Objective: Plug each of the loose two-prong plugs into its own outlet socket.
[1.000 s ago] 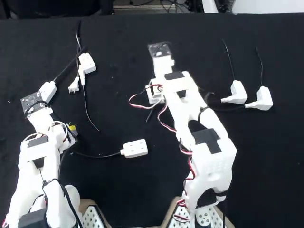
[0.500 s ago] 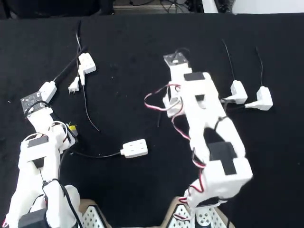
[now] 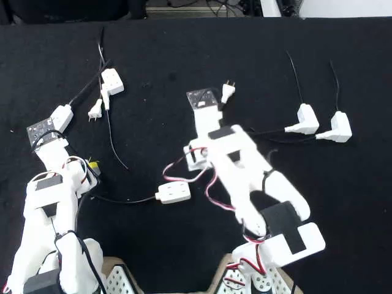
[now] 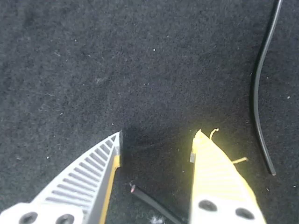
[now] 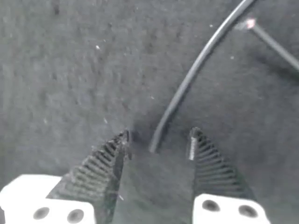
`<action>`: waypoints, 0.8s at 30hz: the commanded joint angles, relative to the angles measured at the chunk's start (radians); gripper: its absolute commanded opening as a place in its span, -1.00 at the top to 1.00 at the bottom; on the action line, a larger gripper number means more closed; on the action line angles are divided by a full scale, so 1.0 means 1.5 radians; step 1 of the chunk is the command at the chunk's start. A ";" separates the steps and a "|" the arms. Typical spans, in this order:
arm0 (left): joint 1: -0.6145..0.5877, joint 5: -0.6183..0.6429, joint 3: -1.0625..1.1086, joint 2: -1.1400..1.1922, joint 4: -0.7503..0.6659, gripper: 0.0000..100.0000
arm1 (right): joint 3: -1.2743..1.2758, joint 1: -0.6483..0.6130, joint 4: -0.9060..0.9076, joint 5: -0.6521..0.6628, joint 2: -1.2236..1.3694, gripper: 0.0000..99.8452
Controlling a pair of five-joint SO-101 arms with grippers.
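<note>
Right gripper (image 5: 159,135) standing open, cable (image 5: 187,81) end lying between its jaws; left gripper (image 4: 156,137) standing open, wire (image 4: 149,199) running off-frame between its jaws.

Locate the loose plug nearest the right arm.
High view, upper middle: the plug lies on the black table, just right of the tip of the right arm.

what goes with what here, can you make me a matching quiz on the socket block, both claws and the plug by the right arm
1 socket block
2 left claw
3 right claw
4 two-prong plug

a open, one yellow finger
b open, both fingers black
c white, rectangular, lying flat
d prongs pointing to the far edge of the table

Pairs: 1-c, 2-a, 3-b, 4-d
</note>
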 commanded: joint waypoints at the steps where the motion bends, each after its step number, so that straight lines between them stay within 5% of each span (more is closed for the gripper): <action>1: -0.007 0.006 -0.010 -0.014 -0.005 0.51 | 0.011 -0.012 -0.042 -0.021 -0.038 0.60; 8: -0.008 0.007 -0.011 -0.014 -0.004 0.51 | -0.003 0.017 0.018 0.001 -0.029 0.63; 13: -0.008 0.007 -0.011 -0.014 -0.004 0.51 | -0.063 0.018 0.065 0.045 0.030 0.98; 20: -0.008 0.007 -0.011 -0.014 -0.004 0.51 | -0.123 0.079 0.166 0.053 0.072 0.98; 24: -0.008 0.007 -0.011 -0.014 -0.004 0.51 | -0.096 0.134 0.196 0.146 -0.003 0.98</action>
